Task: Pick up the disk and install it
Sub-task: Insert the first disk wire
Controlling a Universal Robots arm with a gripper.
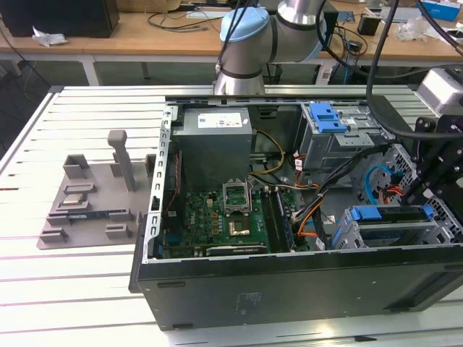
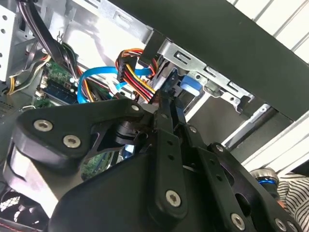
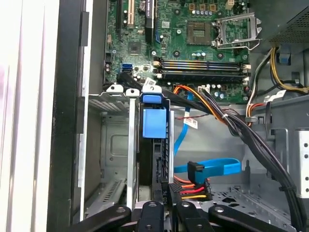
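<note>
Disk [image 3: 153, 145] seated on edge in drive cage [image 3: 113, 145] at case front corner. Hand [image 3: 163, 215] fingers closed on disk rear edge. Judged: insertion nearly complete, release pending.

White slatted table [image 1: 87, 289] with open black computer case [image 1: 289, 289] and grey fixture tray [image 1: 90, 210] right beside it

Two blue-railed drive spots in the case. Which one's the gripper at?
The gripper is at the disk in the cage by the case's front wall, exterior view's right. The other blue bracket sits farther back, near the power supply.
</note>
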